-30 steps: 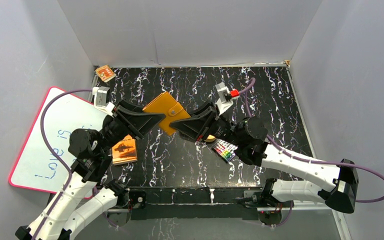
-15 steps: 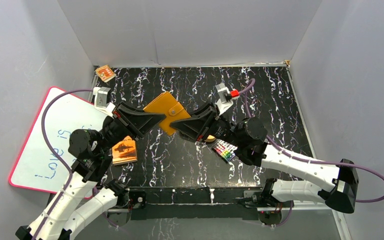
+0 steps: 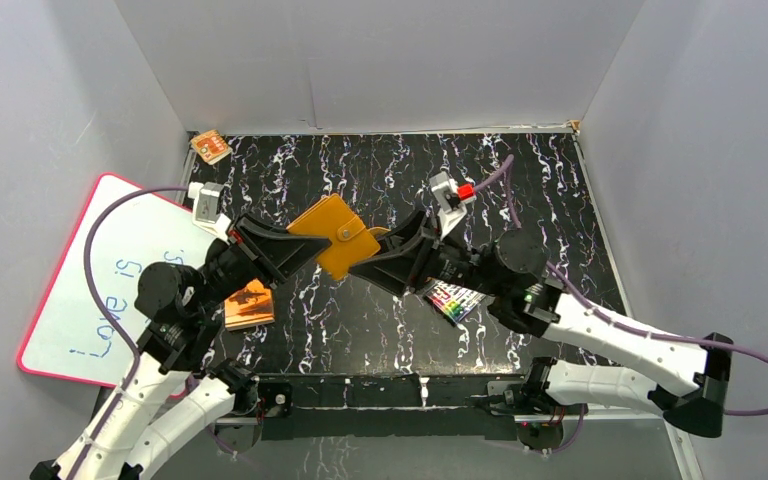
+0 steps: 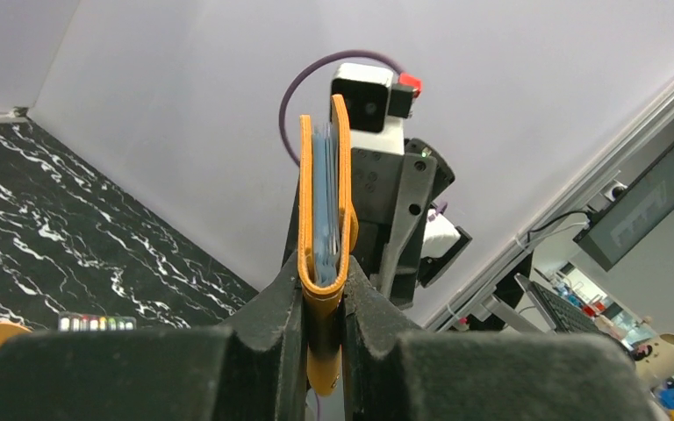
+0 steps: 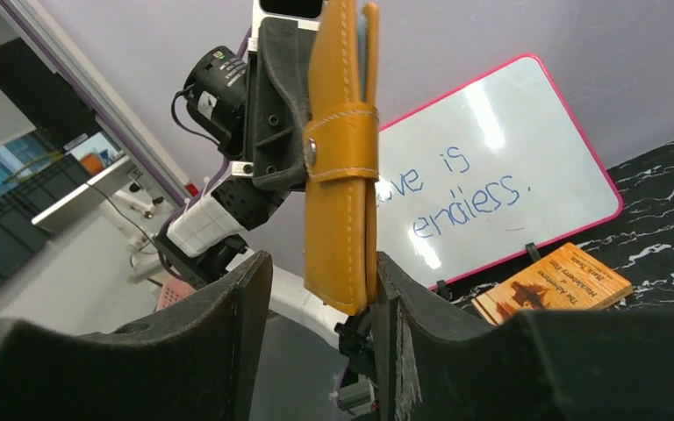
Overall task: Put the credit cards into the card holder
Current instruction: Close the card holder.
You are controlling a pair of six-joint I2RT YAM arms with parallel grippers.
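The card holder (image 3: 335, 234) is an orange folded wallet held in the air over the middle of the table. My left gripper (image 3: 308, 246) is shut on its fold from the left. In the left wrist view the card holder (image 4: 323, 210) stands upright between my fingers (image 4: 272, 316), with its light-blue inside showing. My right gripper (image 3: 367, 262) is open at the wallet's right edge. In the right wrist view the card holder (image 5: 340, 175), its snap tab closed round it, hangs between the spread jaws of the right gripper (image 5: 320, 267), close to the right finger. No black credit card shows.
A pink-rimmed whiteboard (image 3: 90, 280) leans at the left. An orange printed booklet (image 3: 248, 303) lies beside my left arm. A pack of coloured markers (image 3: 454, 300) lies under my right arm. A small orange block (image 3: 210, 147) sits at the back left corner.
Both grippers and the wallet have shifted a little nearer and the wallet has turned slightly. The right arm has swung its elbow further right.
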